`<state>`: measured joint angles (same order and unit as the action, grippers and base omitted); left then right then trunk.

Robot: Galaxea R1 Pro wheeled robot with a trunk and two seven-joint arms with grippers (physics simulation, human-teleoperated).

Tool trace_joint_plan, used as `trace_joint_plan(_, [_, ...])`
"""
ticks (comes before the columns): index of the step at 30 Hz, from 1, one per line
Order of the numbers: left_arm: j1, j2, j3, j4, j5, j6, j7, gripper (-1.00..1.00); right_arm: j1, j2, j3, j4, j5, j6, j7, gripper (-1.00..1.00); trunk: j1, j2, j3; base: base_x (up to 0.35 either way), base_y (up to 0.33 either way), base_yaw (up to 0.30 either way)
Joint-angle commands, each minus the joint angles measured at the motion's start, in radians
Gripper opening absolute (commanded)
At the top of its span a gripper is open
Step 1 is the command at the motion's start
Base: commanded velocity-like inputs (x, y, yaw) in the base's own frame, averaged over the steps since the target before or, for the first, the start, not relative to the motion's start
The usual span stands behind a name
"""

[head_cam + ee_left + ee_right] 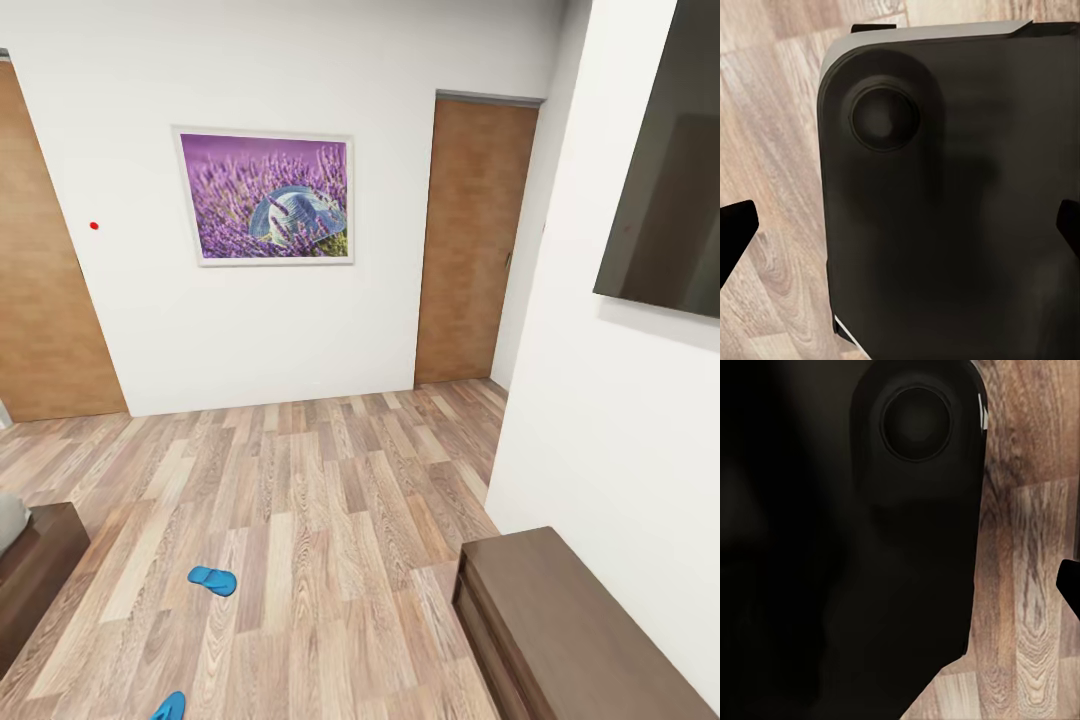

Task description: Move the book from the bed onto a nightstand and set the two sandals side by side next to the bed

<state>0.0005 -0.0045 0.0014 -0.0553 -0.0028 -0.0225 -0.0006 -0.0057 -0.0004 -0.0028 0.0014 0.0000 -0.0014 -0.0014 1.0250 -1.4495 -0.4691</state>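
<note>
Your left gripper [900, 229] hangs over the robot's own dark body [945, 195]; you see one black fingertip [735, 225] at one side of the left wrist view and a second at the other side, far apart, so the jaws are open and hold nothing. For your right gripper, one black fingertip [1070, 585] shows at the edge of the right wrist view, over the wood floor [1035, 547]; the rest is hidden by the dark body, so you cannot tell if those jaws are open or closed.

The blue sandals are not near your jaws; one sandal [213, 580] lies flat on the floor ahead and a bit to your left; the other sandal [170, 706] lies closer to you, cut off by the bottom edge of the head view; the two are apart. The corner of the bed [35, 570] is at your far left, beside the sandals. A long low brown cabinet [570, 630] stands at your right against the white wall [600, 420]; a dark screen [665, 170] hangs above it. Ahead are a purple flower picture [265, 197] and a brown door [470, 240].
</note>
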Motion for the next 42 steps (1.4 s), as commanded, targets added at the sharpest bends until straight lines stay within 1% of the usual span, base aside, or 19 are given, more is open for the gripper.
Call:
trace_joint_plan(1, [0.000,0.000,0.000,-0.001,0.000,-0.002,0.000,1.00,0.000,0.000,0.000,0.000,0.000,0.000,0.000,1.00,0.000,0.000,-0.001,0.057,0.000,0.004])
trace_joint_plan(7, [0.000,0.000,0.000,-0.001,0.000,-0.002,-0.001,1.00,0.000,-0.001,0.000,0.000,0.000,0.000,0.000,1.00,0.000,0.000,-0.001,0.193,0.000,0.002])
trace_joint_plan(26, [0.001,0.000,0.000,-0.001,0.000,-0.002,-0.001,1.00,0.000,0.000,0.000,0.000,0.000,0.000,0.000,1.00,0.000,0.000,-0.001,0.302,0.000,0.000])
trace_joint_plan(36, [0.001,0.000,0.000,-0.001,0.000,-0.003,-0.001,1.00,0.000,0.000,0.000,0.000,0.000,0.000,0.000,1.00,0.000,0.000,-0.001,0.057,0.000,0.132])
trace_joint_plan(42, [0.001,0.001,0.000,-0.001,0.000,-0.002,-0.001,1.00,0.000,0.000,0.000,0.000,0.000,0.000,0.000,1.00,0.000,0.000,-0.001,0.050,0.000,0.024])
